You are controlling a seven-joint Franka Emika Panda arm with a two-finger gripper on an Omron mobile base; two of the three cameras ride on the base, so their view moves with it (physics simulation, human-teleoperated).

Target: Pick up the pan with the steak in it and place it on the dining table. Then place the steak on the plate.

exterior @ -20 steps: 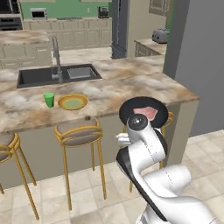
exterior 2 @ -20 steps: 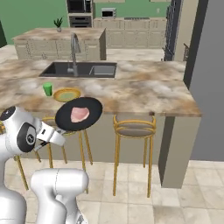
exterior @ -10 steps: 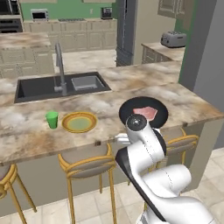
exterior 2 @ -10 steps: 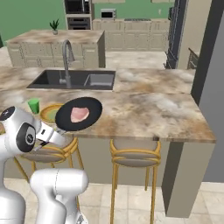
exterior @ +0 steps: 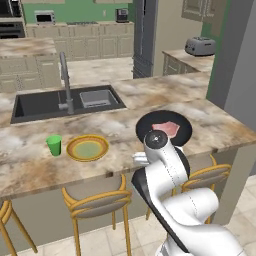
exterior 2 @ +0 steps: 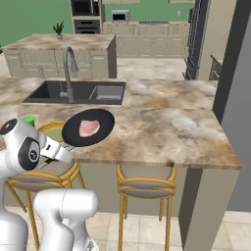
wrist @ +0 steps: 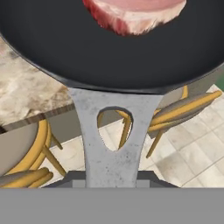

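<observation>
The black pan (exterior: 165,127) hangs level over the front part of the dining table (exterior: 220,127), with the pinkish-red steak (exterior: 166,128) lying in it. My gripper (exterior 2: 62,150) is shut on the pan's grey handle (wrist: 113,144), just off the table's front edge. In the hand view the pan (wrist: 109,52) spans the top, with the steak (wrist: 133,13) at its far side. The yellow-rimmed plate (exterior: 88,148) lies on the table to the left of the pan. In the right base view the pan (exterior 2: 88,128) partly covers the plate (exterior 2: 53,130).
A small green cup (exterior: 54,145) stands left of the plate. The dark sink (exterior: 50,102) with its grey tap (exterior: 64,82) lies behind. Wooden stools (exterior: 97,200) stand under the table's front edge. A toaster (exterior: 200,46) sits on the far right counter.
The whole scene has shifted and grown: the base has driven closer to the dining table. The pan with the steak stays held in the gripper as before.
</observation>
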